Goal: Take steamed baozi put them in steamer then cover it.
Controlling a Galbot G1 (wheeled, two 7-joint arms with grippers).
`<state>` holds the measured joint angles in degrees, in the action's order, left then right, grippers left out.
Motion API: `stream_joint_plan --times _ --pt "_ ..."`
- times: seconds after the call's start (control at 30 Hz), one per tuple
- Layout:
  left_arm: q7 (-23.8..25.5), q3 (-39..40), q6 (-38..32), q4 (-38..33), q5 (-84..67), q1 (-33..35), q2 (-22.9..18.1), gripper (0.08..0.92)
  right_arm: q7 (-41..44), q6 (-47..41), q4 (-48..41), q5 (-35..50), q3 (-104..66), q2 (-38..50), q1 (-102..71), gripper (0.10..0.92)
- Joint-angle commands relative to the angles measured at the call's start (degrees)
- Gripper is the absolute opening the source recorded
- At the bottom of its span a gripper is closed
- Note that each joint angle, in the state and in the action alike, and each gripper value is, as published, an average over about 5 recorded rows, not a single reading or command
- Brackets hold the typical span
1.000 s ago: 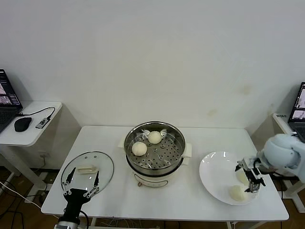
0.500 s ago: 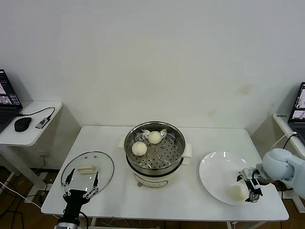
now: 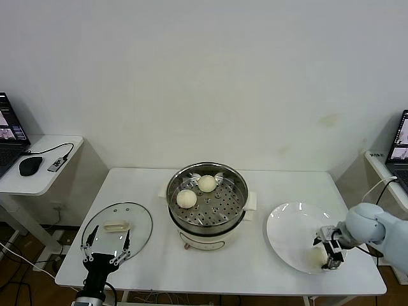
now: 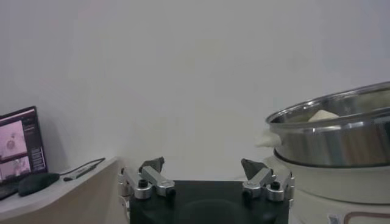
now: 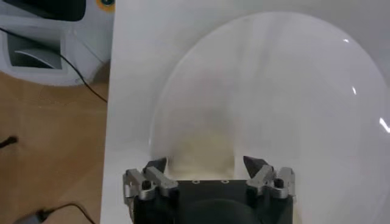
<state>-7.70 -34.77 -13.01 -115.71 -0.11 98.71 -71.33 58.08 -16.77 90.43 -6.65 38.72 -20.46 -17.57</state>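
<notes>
The right gripper's fingers (image 5: 256, 166) stand on either side of a steamed baozi (image 5: 201, 159) on the white plate (image 3: 287, 233) near the surface's right edge, apparently closing on it, though whether they already grip it cannot be told. The left gripper (image 3: 106, 247) waits with fingers spread wide above the glass cover (image 3: 137, 223) at the front left corner, probably ready for the lidding step. Two baozi (image 3: 187, 198) already sit on the steamer (image 3: 237, 201) tray mid-surface.

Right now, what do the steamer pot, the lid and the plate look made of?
Steamer: polished steel by the look, mirror-bright wall and perforated tray, on a matte cream base, probably plastic. Lid: clear glass, table visible through it, with a cream handle. Plate: glossy white, likely ceramic, with highlights in the right wrist view.
</notes>
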Motion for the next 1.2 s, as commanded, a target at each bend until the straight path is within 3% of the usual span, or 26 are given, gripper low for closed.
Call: stream_joint_plan --times 0.03,0.23,0.63,0.9,1.2 --pt "0.00 0.05 -0.07 -0.06 -0.03 0.06 -0.02 0.823 0.29 -0.12 -0.90 -0.34 -1.80 -0.59 -1.41 0.644" --pt "0.00 -0.06 -0.16 -0.24 -0.02 0.26 0.11 0.823 1.01 -0.20 -0.14 1.04 -1.29 -0.21 2.54 0.607" --pt "-0.09 0.06 -0.16 -0.87 -0.20 0.15 0.49 0.823 3.58 -2.28 1.75 13.67 10.63 -1.39 32.77 0.602" --pt "-0.11 -0.19 -0.06 -1.55 -0.31 0.34 0.90 0.823 2.59 -2.36 0.31 19.88 25.05 -10.88 53.54 0.602" --pt "-0.19 -0.55 -0.11 -1.49 -0.30 0.53 0.56 0.823 -2.10 1.13 -0.48 26.44 31.73 -26.30 57.99 0.609"
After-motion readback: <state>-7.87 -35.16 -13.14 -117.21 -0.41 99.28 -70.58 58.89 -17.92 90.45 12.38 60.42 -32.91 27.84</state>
